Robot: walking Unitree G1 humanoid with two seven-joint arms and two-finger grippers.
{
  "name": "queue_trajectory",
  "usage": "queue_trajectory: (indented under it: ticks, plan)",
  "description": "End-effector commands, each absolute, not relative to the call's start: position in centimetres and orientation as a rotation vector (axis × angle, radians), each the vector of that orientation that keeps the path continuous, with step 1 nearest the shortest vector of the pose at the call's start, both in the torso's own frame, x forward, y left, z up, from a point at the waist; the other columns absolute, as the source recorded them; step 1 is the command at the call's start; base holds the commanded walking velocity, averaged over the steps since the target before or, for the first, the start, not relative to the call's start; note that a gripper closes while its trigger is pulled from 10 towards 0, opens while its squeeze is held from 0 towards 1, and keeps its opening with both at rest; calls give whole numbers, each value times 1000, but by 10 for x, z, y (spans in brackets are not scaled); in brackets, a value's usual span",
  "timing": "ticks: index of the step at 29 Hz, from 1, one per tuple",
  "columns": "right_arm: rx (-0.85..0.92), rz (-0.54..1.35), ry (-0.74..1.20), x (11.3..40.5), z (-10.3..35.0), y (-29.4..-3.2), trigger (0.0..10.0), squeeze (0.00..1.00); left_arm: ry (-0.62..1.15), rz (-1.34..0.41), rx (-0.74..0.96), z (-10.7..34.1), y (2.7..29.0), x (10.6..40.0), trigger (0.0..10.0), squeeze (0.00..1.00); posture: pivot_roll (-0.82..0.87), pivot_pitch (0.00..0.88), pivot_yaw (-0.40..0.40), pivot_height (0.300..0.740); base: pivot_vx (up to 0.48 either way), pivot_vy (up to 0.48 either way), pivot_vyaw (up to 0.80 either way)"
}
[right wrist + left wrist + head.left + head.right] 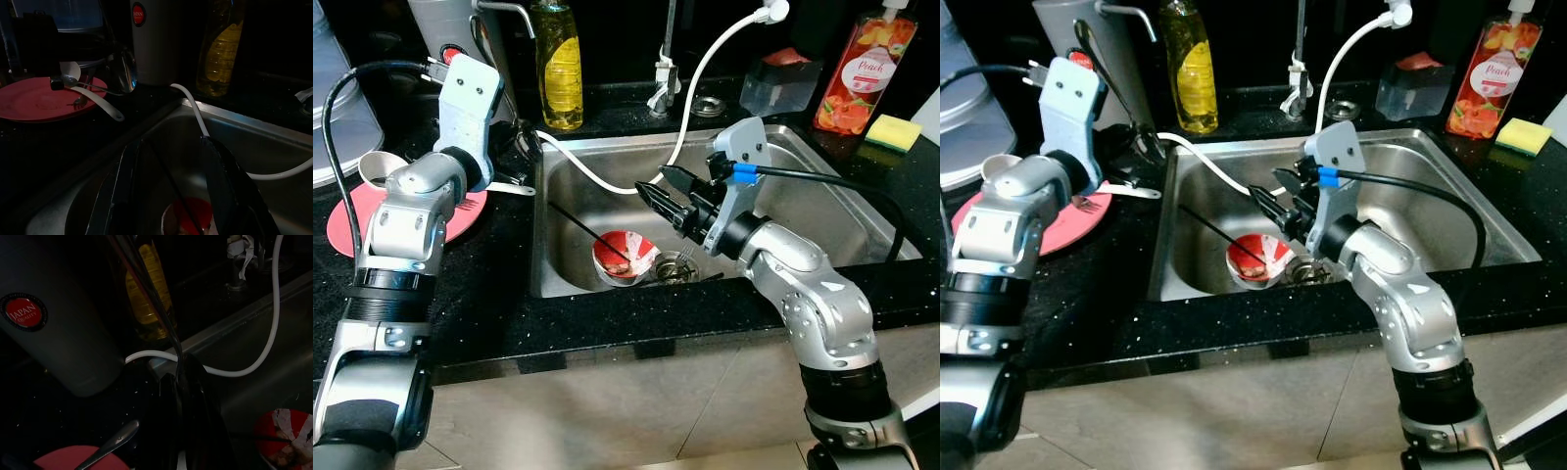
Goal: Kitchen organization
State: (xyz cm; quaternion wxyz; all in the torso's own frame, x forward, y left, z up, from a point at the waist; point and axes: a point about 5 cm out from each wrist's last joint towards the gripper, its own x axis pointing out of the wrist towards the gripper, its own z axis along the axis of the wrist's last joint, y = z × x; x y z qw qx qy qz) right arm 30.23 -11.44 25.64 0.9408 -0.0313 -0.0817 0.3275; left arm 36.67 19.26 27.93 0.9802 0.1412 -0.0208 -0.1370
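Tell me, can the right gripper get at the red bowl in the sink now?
Probably yes: the right gripper hangs open over the sink, well above the red bowl, with only a thin black stick across the bowl.

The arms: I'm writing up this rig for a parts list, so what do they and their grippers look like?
Both arms are silver metal with black joint bands. Each wrist bears a pale grey camera housing fed by a black cable; the right one has blue tape. The left gripper and right gripper each have two long black fingers.
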Motion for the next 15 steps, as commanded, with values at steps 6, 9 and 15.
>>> queue_trajectory:
  ticks: [6, 9, 15]
  plan:
    - [-61, 662, -163, 303, 256, -115, 10000, 0, -33, -270, 273, 278, 194, 365, 10000, 0, 43, 19, 28, 740, 0, 0, 0]
    - [-60, 662, -163, 303, 256, -116, 10000, 0, -30, -267, 274, 279, 195, 365, 10000, 0, 43, 20, 29, 740, 0, 0, 0]
    - [-60, 661, -163, 303, 256, -116, 10000, 0, -24, -266, 272, 277, 194, 364, 10000, 0, 43, 20, 28, 740, 0, 0, 0]
